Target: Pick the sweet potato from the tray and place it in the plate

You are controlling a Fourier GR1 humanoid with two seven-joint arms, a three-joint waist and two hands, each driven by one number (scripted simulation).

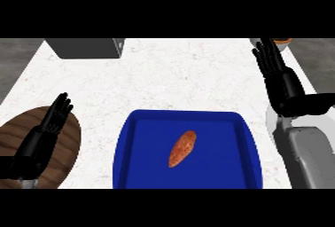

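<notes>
An orange-brown sweet potato (182,148) lies near the middle of the blue tray (141,128) at the front of the counter. To the tray's left sits a round brown wooden plate (68,150), partly covered by my left hand (47,128), which rests open over it with fingers straight. My right hand (278,75) stands open at the far right, fingers pointing away, well above and to the right of the tray. Neither hand touches the sweet potato.
A dark grey box (85,48) stands at the back left of the white marbled counter (177,75). A small orange-topped object (284,41) peeks out behind my right hand at the back right corner.
</notes>
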